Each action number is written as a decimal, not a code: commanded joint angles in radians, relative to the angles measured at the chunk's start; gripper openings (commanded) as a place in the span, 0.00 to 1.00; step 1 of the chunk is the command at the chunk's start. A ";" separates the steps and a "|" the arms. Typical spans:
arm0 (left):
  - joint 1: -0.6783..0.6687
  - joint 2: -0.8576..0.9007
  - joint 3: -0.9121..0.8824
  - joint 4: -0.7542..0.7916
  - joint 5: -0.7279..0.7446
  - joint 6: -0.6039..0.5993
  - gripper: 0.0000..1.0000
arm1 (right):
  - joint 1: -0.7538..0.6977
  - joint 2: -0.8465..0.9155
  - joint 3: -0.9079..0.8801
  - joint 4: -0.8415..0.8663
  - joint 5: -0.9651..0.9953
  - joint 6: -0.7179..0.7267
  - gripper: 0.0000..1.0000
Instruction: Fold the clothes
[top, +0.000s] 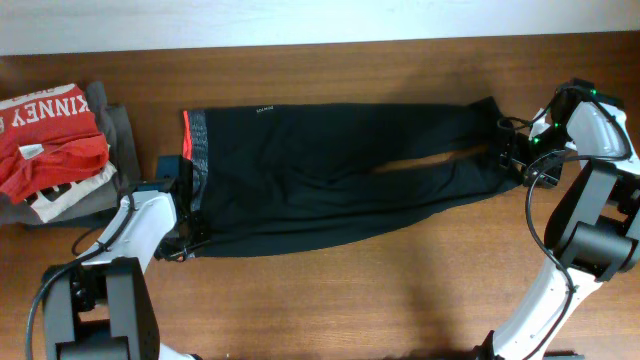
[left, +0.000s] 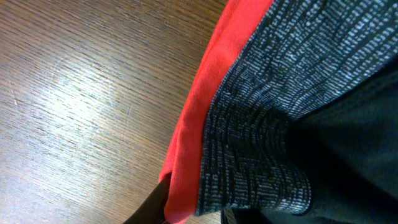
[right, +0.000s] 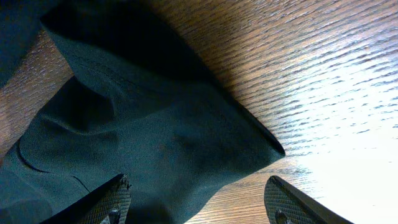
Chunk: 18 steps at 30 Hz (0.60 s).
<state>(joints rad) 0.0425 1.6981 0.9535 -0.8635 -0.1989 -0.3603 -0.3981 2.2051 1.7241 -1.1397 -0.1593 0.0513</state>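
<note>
A brown wooden table (top: 400, 290) stands in front of me with a pale wall (top: 300, 20) running behind its far edge. The black pants (top: 330, 175) lie flat across the middle of it. Their legs stretch out toward the right side, with a narrow sliver of wood showing between them.

The heathered grey waistband (top: 197, 150) sits at the left end, edged by its red-orange trim (top: 186, 135). The left pincer (left: 193, 214) is at the near corner of that waistband. Its dark fingers (left: 155, 205) sit close together with the red edge caught between them, so it looks clamped onto the fabric.

At the other end the right pincer (right: 193, 205) hangs low over a leg cuff (right: 249, 140). Its jaws are spread wide and grip nothing. The dark cloth reaches in between them and lies beneath one finger (right: 106, 202), while the other finger stands over bare wood.

Off to the far left, well clear of the waistband, a crumpled red T-shirt (top: 45, 140) with white lettering rests on some folded grey garments (top: 120, 130).
</note>
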 joint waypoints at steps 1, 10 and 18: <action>0.004 -0.021 -0.004 0.003 0.001 -0.010 0.24 | -0.002 -0.018 -0.005 0.008 0.037 0.002 0.74; 0.004 -0.021 -0.004 0.002 0.001 -0.010 0.25 | -0.002 0.003 -0.105 0.132 0.039 0.008 0.71; 0.004 -0.021 -0.004 0.003 0.004 -0.010 0.25 | -0.009 -0.002 -0.104 0.071 0.040 0.009 0.04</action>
<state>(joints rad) 0.0425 1.6981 0.9535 -0.8631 -0.1989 -0.3603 -0.3996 2.2024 1.6356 -1.0485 -0.1158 0.0582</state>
